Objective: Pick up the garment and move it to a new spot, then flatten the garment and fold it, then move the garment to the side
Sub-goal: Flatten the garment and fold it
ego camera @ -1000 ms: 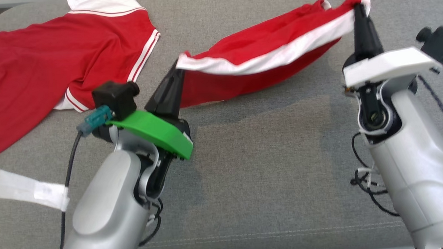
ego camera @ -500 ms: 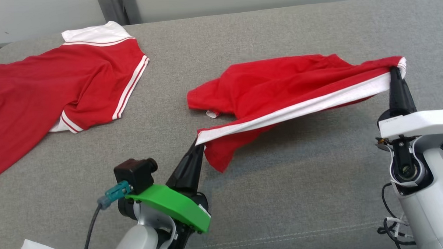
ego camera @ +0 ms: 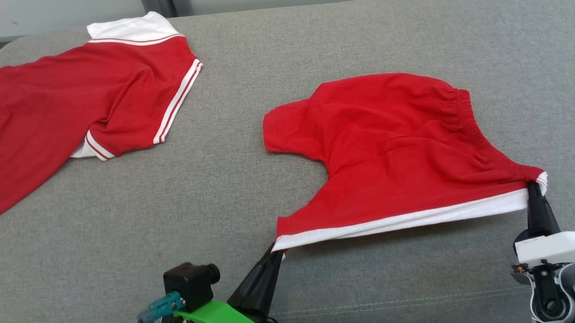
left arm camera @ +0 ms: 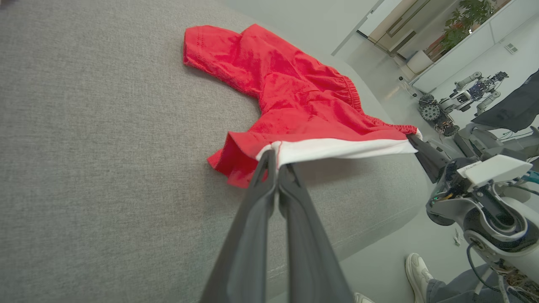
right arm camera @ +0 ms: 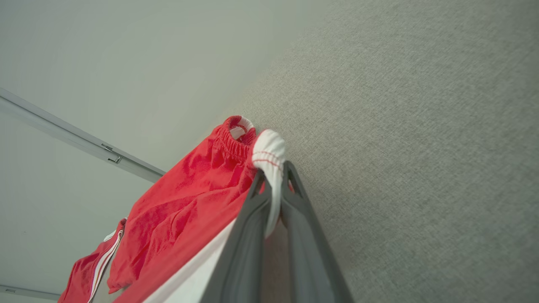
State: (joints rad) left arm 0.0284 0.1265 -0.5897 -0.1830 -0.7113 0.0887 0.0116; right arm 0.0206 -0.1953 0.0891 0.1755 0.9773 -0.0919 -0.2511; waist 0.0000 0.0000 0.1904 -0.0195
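- On the grey upholstered surface, right of centre in the head view, we see the garment, a pair of red shorts; its far part rests on the fabric, one leg pointing to the left; its near edge is raised off the surface.
- Along that near edge we note a white stripe, drawn almost straight between the two grippers; a soft shadow lies on the grey cloth beneath it.
- The left gripper, at the lower middle of the head view, has its dark fingers pressed together on the leg-hem end of the stripe; in the left wrist view we see the white cloth nipped between the tips.
- The right gripper, at the lower right, pinches the opposite end, at the corner of the gathered waistband; in the right wrist view a fold of white cloth bulges above its closed tips.
- A second red garment, trimmed in white, lies flat at the far left; we place it well apart from the shorts.
- In the left wrist view, beyond the surface's edge, we mark a pale shoe on the floor.
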